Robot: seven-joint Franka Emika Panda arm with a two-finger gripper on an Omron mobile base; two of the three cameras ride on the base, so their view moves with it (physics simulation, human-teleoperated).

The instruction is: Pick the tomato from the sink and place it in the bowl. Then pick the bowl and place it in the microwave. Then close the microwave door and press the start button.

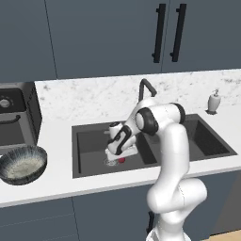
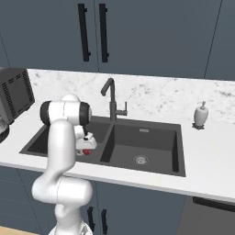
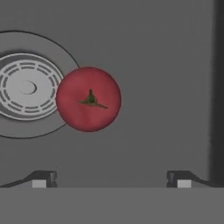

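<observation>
Tomato (image 3: 89,99): lying on floor of left basin of sink (image 1: 89,141), beside round metal drain (image 3: 24,86), overlapping its outer ring. Round, no long axis; green stem facing up toward camera. Sitting ahead of jaws, left of centre between them, touching neither. Gripper (image 3: 111,179): hovering above, jaws standing wide open, holding nothing. Bowl (image 1: 22,164): resting on bench left of sink.
</observation>
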